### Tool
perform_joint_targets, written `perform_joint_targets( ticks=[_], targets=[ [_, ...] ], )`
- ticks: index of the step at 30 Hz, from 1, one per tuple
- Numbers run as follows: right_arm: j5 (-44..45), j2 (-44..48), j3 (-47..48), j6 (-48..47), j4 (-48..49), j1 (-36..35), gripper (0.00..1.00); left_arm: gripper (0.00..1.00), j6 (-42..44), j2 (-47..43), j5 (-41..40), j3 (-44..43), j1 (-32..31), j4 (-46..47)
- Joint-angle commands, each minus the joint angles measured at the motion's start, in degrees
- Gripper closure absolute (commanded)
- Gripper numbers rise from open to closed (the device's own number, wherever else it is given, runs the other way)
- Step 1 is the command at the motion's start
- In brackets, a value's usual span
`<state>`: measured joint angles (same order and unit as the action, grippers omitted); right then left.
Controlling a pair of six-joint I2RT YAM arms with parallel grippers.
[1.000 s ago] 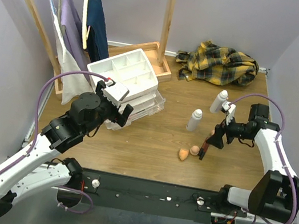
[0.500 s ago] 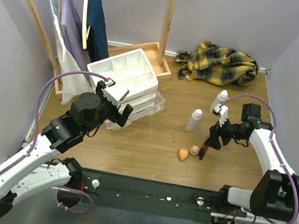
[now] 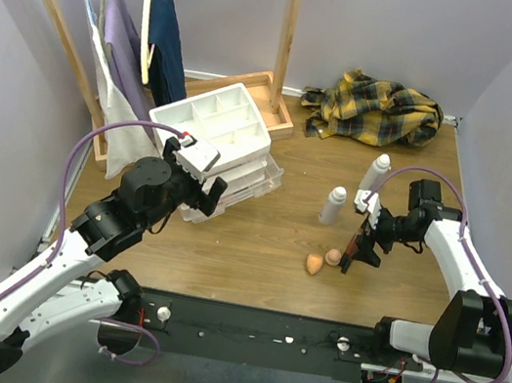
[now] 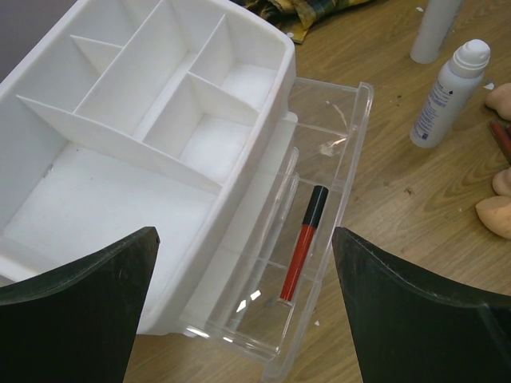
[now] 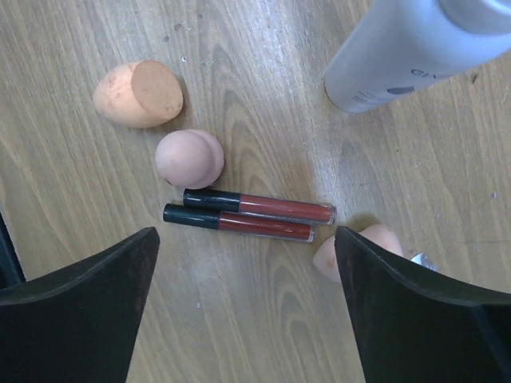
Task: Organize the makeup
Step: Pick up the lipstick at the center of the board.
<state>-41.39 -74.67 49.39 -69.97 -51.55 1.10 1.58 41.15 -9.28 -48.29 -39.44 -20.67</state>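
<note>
Two parallel sticks, caps same end

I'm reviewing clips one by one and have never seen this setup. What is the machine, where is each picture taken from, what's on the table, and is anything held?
Two robot arms are bolted at the near edge of a wooden table, each ending in a two-finger gripper. The wide picture comes from a fixed camera above and behind them; the other two come from wrist cameras, their dark fingers showing at the bottom. The left gripper hovers open over a white drawer unit, whose clear drawer is pulled out with one red tube inside. The right gripper hangs open above two more red tubes lying side by side on the table, with peach sponges and two white bottles nearby. A plaid cloth and clothes rack are at the back. Nothing is held.
</note>
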Motion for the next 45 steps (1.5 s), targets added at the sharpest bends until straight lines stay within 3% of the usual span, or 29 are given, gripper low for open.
perform_joint_targets(
  ticks=[1, 9, 19, 30, 38, 45],
  targets=[
    [-0.80, 0.32, -0.17, -9.39, -2.06, -0.40, 0.00, 0.01, -0.53, -0.45, 1.37, 0.30, 0.42, 0.89],
    [-4.23, -6.18, 4.04, -22.56, -12.68, -0.58, 0.01, 0.01, -0.62, -0.80, 1.37, 0.30, 0.42, 0.89],
    [3.77, -9.97, 2.47, -20.82, -8.40, -6.81, 0.28, 0.01, -0.53, -0.89, 1.46, 0.39, 0.68, 0.89],
    [8.95, -10.23, 0.71, -19.15, -5.76, -8.66, 0.57, 0.01, -0.62, -0.80, 1.81, 0.48, 0.86, 0.98],
    [10.62, -11.28, -0.61, -19.15, -3.56, -9.54, 0.59, 0.01, -0.62, -0.72, 1.90, 0.48, 0.86, 0.98],
    [11.15, -12.69, -0.61, -19.41, -2.68, -9.89, 0.55, 0.01, -0.53, -0.80, 1.98, 0.48, 0.94, 0.98]
  ],
)
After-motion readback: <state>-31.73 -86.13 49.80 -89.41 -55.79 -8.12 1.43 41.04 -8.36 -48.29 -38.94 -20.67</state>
